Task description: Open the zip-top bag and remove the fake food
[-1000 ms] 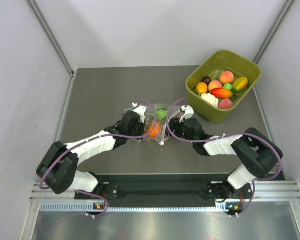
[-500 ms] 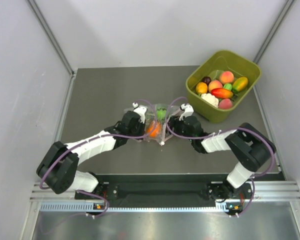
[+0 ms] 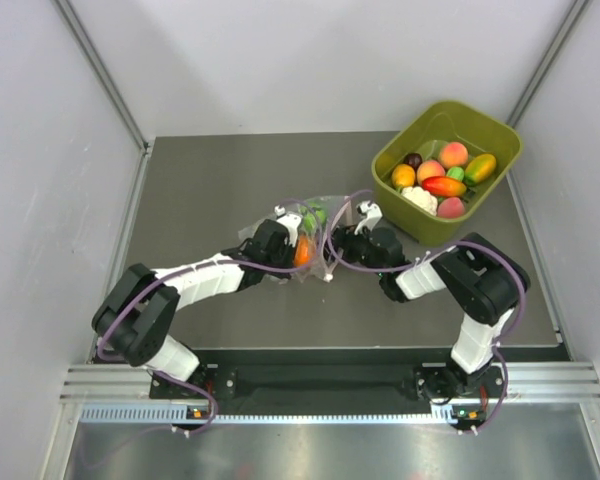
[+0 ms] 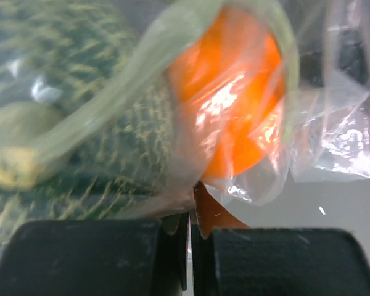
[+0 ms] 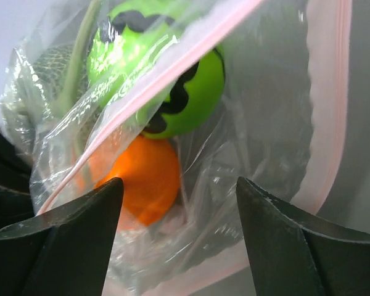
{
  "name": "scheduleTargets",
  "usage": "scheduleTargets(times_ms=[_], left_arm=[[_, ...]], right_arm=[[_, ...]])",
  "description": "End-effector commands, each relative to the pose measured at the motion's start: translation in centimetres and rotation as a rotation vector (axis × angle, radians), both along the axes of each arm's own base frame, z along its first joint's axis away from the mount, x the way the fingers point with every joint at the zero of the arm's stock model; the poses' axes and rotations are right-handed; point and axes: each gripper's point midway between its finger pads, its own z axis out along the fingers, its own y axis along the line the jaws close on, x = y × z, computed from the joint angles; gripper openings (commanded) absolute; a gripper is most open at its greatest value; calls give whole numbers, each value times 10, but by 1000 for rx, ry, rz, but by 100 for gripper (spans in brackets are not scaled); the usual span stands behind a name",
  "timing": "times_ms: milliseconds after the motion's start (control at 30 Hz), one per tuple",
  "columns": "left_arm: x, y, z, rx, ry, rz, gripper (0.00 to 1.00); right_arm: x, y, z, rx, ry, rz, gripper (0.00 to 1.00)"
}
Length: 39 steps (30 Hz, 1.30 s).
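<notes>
The clear zip-top bag [image 3: 323, 262] lies mid-table between my two grippers. The fake food shows through it: a bright green fruit [image 3: 315, 213] and an orange one [image 3: 302, 250]. My left gripper [image 3: 288, 243] is shut on the bag's plastic at its left side. In the left wrist view the jaws [image 4: 190, 217] pinch a fold of film just under the orange fruit [image 4: 234, 105], with a netted green fruit [image 4: 80, 129] beside it. My right gripper [image 3: 342, 243] is open at the bag's right side. In its view the fingers [image 5: 58, 240] straddle the bag [image 5: 259, 148] below the pink zip strip [image 5: 327, 105], the green fruit [image 5: 172, 80] and the orange fruit [image 5: 142, 179].
An olive-green tub [image 3: 435, 232] with several toy fruits stands at the back right, close to the right arm. Grey walls enclose the table on the left, back and right.
My left gripper has moved down a little. My right gripper has moved left, closer to the bag, with its elbow folded in.
</notes>
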Motion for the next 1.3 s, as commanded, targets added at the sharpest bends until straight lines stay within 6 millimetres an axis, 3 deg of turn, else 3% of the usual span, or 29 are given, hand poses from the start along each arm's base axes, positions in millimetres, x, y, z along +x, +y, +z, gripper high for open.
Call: scheduleTargets(times_ms=[0,133,367,733,867,1000,1167,1200,1267], left_arm=[[18,-29,19,-92,-70,-55,0],[19,-30,18,-91,-74,-65,0],[14,-39,22,-110,-88,-152,0],[-39,-74,39,-290,-82,-466,0],[-41,-71,40,-288,-90,-465,0],[-29,-56,39,-233,-125,-374,0],[-18,-27,44,-168,-175,-206,0],[-16,-21,53,-170,-201,-177,0],[-13,-2,53,-125,-209,-79,0]], right_arm=[[-19,41,24,114,-50,211,76],[-25,54,16,124,-30,274,78],[-29,69,21,125,-54,350,82],[-11,93,31,60,-107,440,80],[-18,94,28,39,-121,493,47],[-22,85,24,-3,-121,477,31],[-35,58,8,-49,-58,401,9],[-36,53,16,-45,-67,377,8],[-46,41,7,-63,-27,352,4]])
